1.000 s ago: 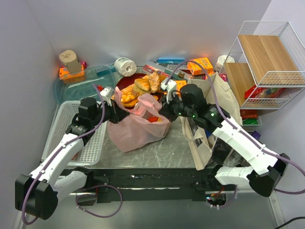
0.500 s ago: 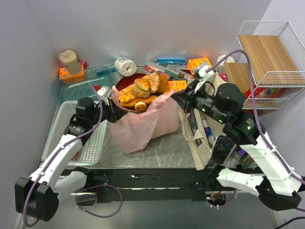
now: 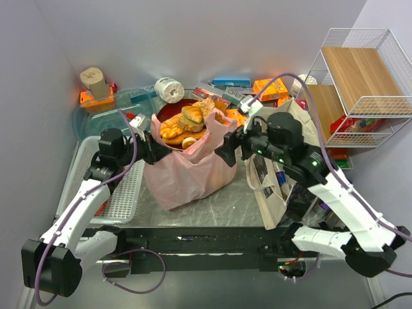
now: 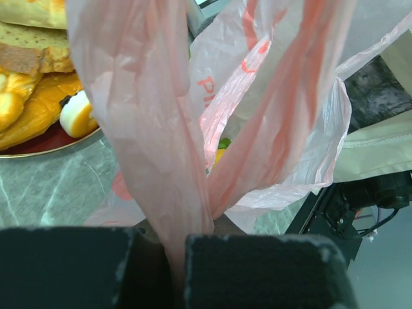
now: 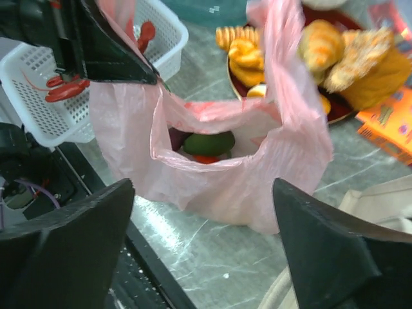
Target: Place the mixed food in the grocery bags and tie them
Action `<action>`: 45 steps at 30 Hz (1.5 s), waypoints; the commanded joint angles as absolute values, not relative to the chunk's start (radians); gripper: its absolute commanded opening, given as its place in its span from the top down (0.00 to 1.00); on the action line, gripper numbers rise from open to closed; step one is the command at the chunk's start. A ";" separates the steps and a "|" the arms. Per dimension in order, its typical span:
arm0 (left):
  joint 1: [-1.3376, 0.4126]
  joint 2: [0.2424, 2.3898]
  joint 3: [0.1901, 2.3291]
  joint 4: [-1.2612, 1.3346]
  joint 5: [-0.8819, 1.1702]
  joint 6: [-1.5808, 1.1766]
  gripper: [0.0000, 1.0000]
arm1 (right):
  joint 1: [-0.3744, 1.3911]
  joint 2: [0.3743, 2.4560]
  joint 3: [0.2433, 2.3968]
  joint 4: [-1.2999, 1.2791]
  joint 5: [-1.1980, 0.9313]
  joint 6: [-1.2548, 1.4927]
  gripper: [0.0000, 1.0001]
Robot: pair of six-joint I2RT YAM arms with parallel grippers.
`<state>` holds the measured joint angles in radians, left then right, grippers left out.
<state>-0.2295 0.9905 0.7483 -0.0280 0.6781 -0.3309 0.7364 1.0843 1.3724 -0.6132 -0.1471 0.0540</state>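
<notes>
- Pink bag (image 3: pixel 183 174) stands mid-bench (image 3: pixel 225 206), mouth up, just in front of the bread plate (image 3: pixel 165 113)
- Left gripper (image 4: pixel 177 257): clamped on one bag handle (image 4: pixel 174 161), with plastic bunched between its fingers
- Right gripper (image 5: pixel 202 183): fingers wide apart, holding nothing, facing the bag's mouth
- The other handle (image 5: pixel 286 84) stands free
- Inside the bag: green produce (image 5: pixel 207 141) over something red (image 5: pixel 206 158), so loading looks at least partly done
- No knot yet and the handles are apart, so tying remains
- Canvas tote (image 3: pixel 273 193) sits just right of the bag, open and untied; I can see some of its contents, including a can or bottle, but I cannot tell which
</notes>
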 commanded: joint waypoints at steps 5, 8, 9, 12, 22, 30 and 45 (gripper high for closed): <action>-0.218 0.991 0.798 0.023 0.764 -0.318 0.99 | 0.724 1.058 1.462 -0.540 -0.075 -0.098 0.01; -0.218 0.997 0.798 0.029 0.775 -0.322 0.99 | 0.700 1.120 1.531 -0.549 -0.072 -0.139 0.01; -0.218 0.997 0.796 0.031 0.775 -0.324 0.99 | 0.687 1.146 1.548 -0.554 -0.104 -0.147 0.01; -0.216 0.994 0.795 0.028 0.772 -0.321 0.99 | 0.649 1.199 1.621 -0.581 -0.179 -0.163 0.02; -0.186 1.054 0.877 -0.057 0.768 -0.224 0.99 | 0.387 1.171 1.525 -0.471 -0.785 -0.275 0.00; -0.178 1.227 1.051 -0.155 0.890 -0.088 0.99 | 0.258 1.212 1.462 -0.405 -1.161 -0.382 0.01; -0.176 1.307 1.085 -0.152 0.940 -0.055 0.99 | 0.259 1.310 1.356 0.096 -1.223 -0.002 0.01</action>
